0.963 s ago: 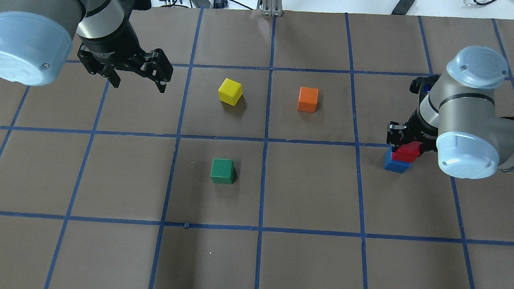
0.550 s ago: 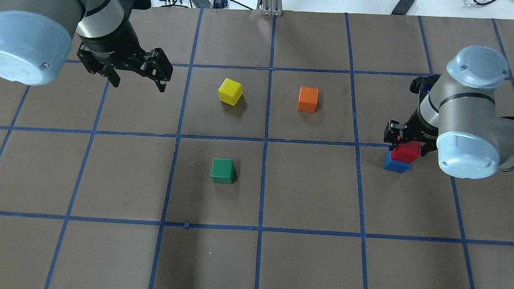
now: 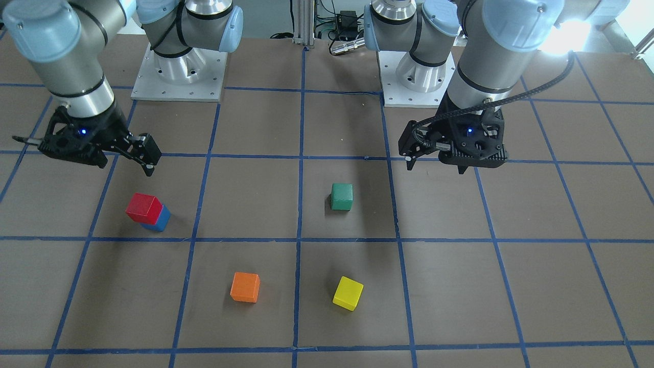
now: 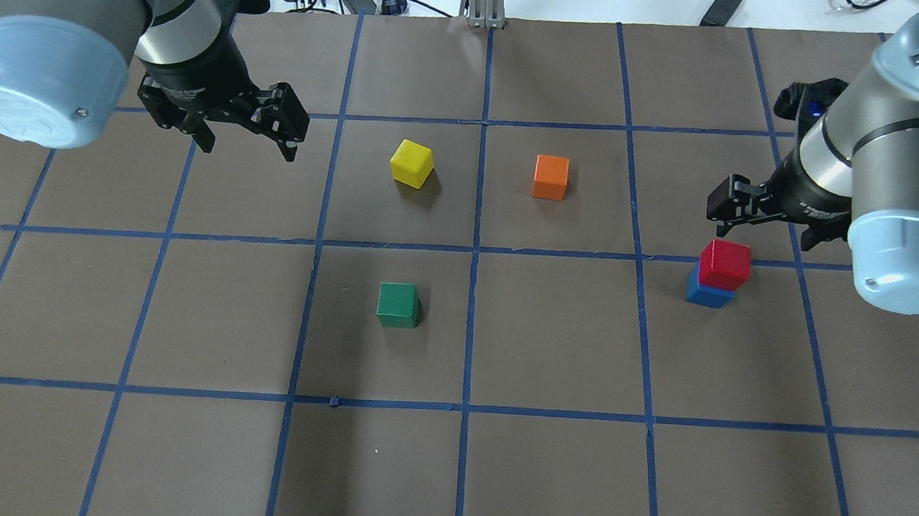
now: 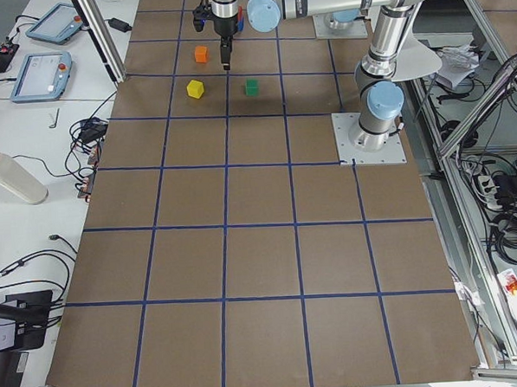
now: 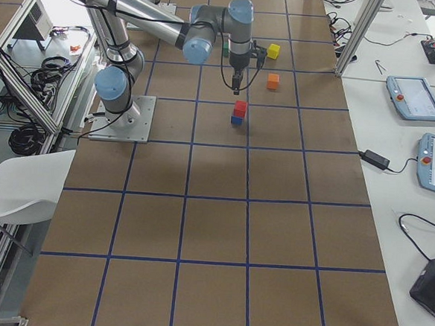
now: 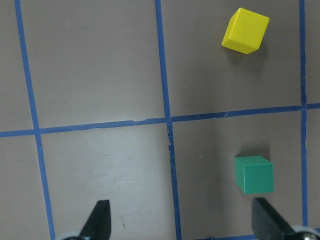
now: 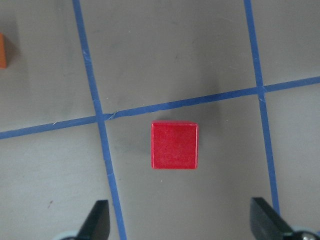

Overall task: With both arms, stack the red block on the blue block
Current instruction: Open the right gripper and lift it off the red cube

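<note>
The red block [image 4: 725, 265] sits on top of the blue block [image 4: 706, 294], face to face and upright. From straight above, in the right wrist view, it hides the blue block altogether, so the two seem squarely lined up (the sliver of blue in the overhead and front views looks like the slant of the camera rather than an overhang). Nothing touches the red block.

The right gripper [image 8: 182, 225] hangs above the blue block, clear of the stack. Its fingers are spread wide to either side and it holds nothing. The left gripper [image 4: 247, 133] is well apart from the blue block, out on the robot's left. It is likewise spread and empty, above bare table [image 4: 540, 481]. Between it and the blue block lie the orange block [image 4: 550, 177], the yellow block [image 4: 411, 162] and the green block [image 4: 398, 304], each alone on the table and untouched by either arm.

I judge the stacking itself done. The pair stands unaided, and little seems left beyond drawing the arms away without brushing the stack.
</note>
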Controlling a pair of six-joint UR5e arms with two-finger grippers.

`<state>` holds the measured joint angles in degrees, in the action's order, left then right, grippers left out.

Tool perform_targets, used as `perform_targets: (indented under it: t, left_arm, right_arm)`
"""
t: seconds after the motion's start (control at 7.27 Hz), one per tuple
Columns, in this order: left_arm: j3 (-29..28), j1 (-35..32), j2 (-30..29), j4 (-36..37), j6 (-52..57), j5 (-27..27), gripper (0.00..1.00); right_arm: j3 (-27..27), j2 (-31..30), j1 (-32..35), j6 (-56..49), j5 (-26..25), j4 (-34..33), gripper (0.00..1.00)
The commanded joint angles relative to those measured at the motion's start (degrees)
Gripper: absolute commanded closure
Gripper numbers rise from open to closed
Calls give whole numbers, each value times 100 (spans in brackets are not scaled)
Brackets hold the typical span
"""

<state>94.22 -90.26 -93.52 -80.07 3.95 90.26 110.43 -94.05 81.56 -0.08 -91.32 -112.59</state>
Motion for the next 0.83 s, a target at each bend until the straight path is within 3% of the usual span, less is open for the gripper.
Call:
perform_targets:
  t: [0.0, 0.41, 0.69]
  left_arm:
    - [17, -9, 45, 0, 0, 0, 0]
    - [-193, -114, 28, -9, 0, 9, 0]
    - [-369, -114, -34, -9, 0, 0, 0]
  right_arm:
    - [-904, -210, 508, 234, 185, 1181, 0]
    - [-1830, 281, 572, 342, 281, 1704, 0]
    - [-1762, 291, 633, 595, 264, 1732, 0]
